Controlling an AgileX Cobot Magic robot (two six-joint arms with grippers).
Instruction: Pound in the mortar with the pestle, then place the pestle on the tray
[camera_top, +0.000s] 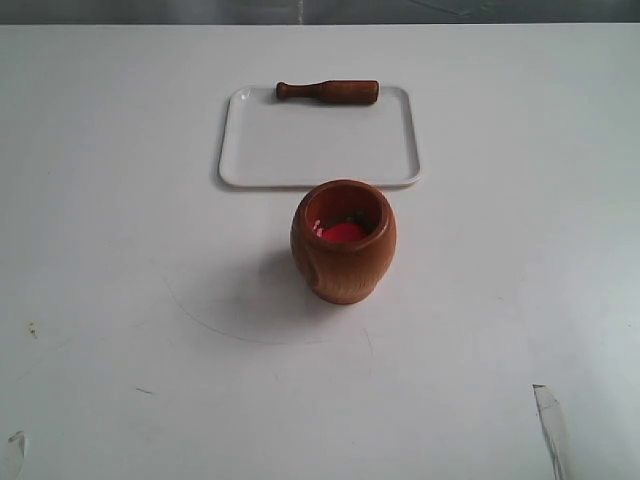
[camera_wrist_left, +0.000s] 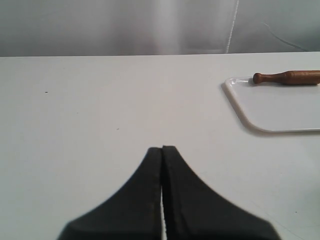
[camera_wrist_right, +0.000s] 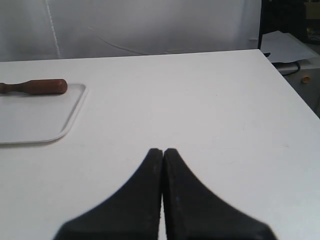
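The reddish-brown wooden mortar (camera_top: 343, 242) stands upright at the table's middle, with something red inside it. Just behind it lies the flat white tray (camera_top: 300, 150). The dark brown pestle (camera_top: 328, 92) rests on its side along the tray's far edge, knob end to the left. Neither gripper shows in the exterior view. My left gripper (camera_wrist_left: 162, 148) is shut with nothing between its tips, hovering over bare table, and the tray (camera_wrist_left: 270, 107) and pestle (camera_wrist_left: 287, 77) lie off to one side. My right gripper (camera_wrist_right: 163, 150) is shut and empty too, well away from the tray (camera_wrist_right: 35, 117) and pestle (camera_wrist_right: 35, 87).
The white table (camera_top: 120, 280) carries a faint curved scuff in front of the mortar and small marks near its front corners. Its far right edge (camera_wrist_right: 287, 95) shows in the right wrist view, with paper and a cable beyond it.
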